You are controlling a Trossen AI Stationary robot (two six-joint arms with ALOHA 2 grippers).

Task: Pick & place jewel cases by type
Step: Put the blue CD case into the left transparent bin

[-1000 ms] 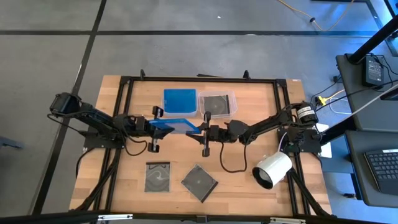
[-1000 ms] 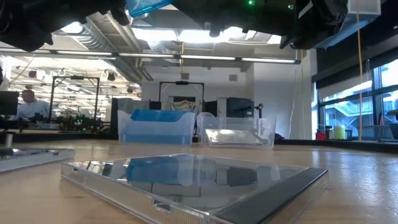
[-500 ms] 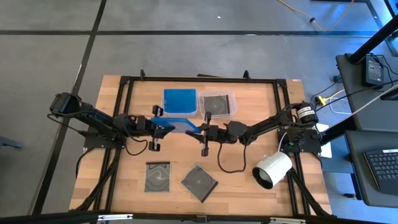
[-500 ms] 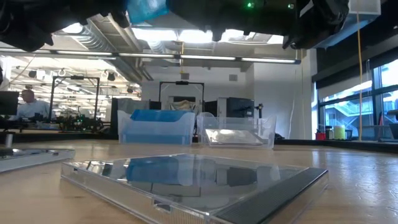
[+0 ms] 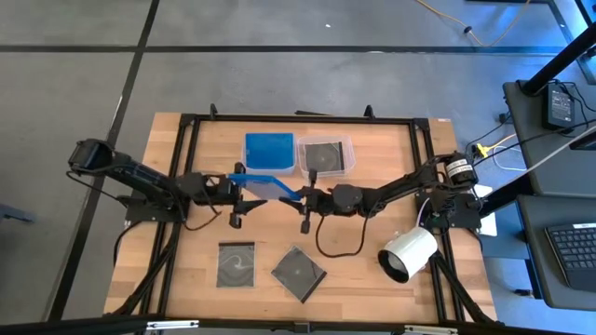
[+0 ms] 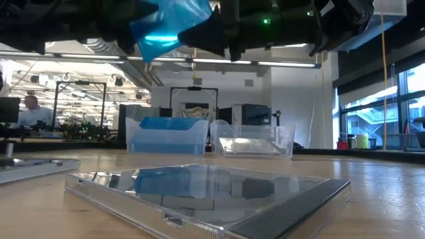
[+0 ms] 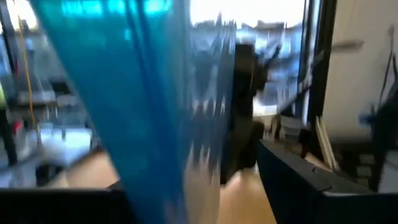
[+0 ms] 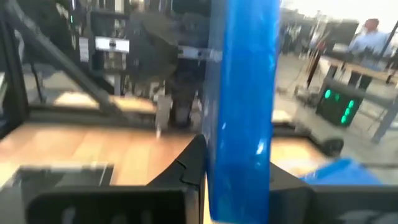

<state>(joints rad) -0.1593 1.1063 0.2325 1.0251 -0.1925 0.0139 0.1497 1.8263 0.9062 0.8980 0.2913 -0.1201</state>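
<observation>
Nearest the front edge of the table (image 5: 177,279) I have 2 dark jewel cases lying flat on the wood, the left dark case (image 5: 236,265) square to the edge and the right dark case (image 5: 299,274) turned to a diamond beside it; from table height the closest of them fills the foreground as a clear-lidded slab, and I judge both are waiting their turn to be sorted. Above the middle of the table the blue jewel case (image 5: 264,183) hangs in the air between my 2 arms, tilted, one edge at the left gripper (image 5: 235,186) and the opposite edge at the right gripper (image 5: 303,194). I read this as a handover or a two-handed regrip, done so the thin case can be turned and presented cleanly to a tub. In the right wrist view the right gripper's fingers (image 8: 189,168) sit either side of the blue edge, so I take that hand as clamped on it. In the left wrist view the blue sheet (image 7: 143,106) covers much of the left half of the frame and I cannot tell whether the left hand grips it or merely touches it. Farther back, 2 clear tubs stand side by side: the blue tub (image 5: 269,152) already holds blue cases and the dark tub (image 5: 326,155) holds a dark one, which tells me the held case belongs on the left. A white cylinder (image 5: 408,252) lies off to the right, out of play
</observation>
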